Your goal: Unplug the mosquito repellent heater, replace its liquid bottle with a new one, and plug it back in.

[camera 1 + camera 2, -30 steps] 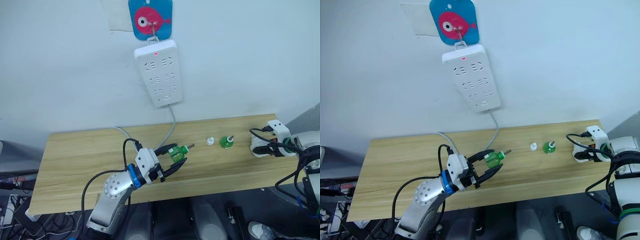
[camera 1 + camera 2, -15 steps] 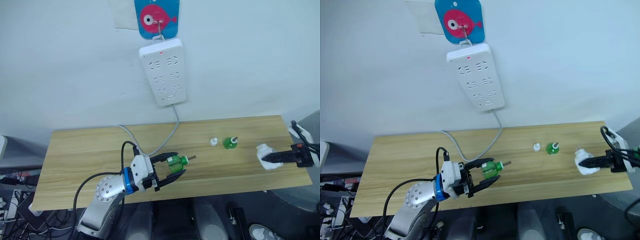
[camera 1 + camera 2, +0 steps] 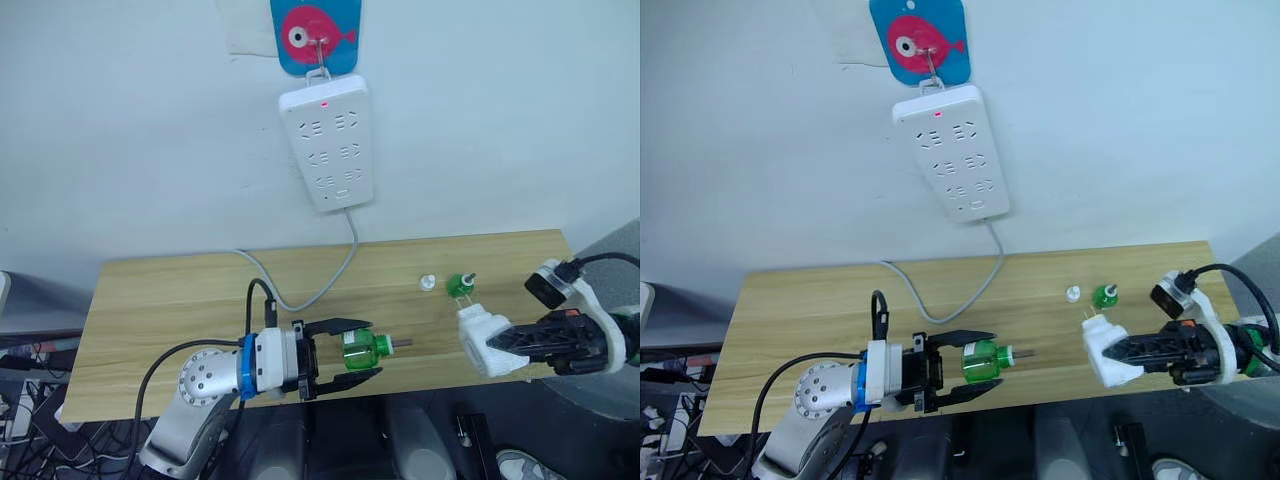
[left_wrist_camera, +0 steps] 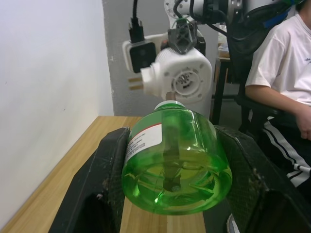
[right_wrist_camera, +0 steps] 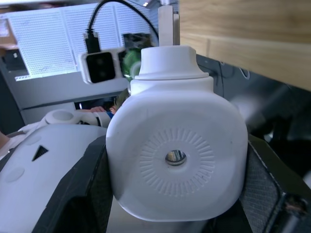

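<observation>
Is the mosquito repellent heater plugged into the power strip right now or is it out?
Out. The right gripper holds the heater over the table, well below the wall-hung power strip.

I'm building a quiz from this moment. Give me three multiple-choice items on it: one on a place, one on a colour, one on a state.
1. Where does the power strip hang?
A. on the wall
B. on the table
C. on the floor

2. What colour is the liquid bottle in the left hand?
A. blue
B. green
C. red

3. What is the state of the mosquito repellent heater?
A. plugged in
B. lying on the table
C. held in the right hand

Answers: 1 A, it hangs from a hook under the fish plaque. 2 B, green liquid shows through. 3 C, the fingers clamp its sides.
</observation>
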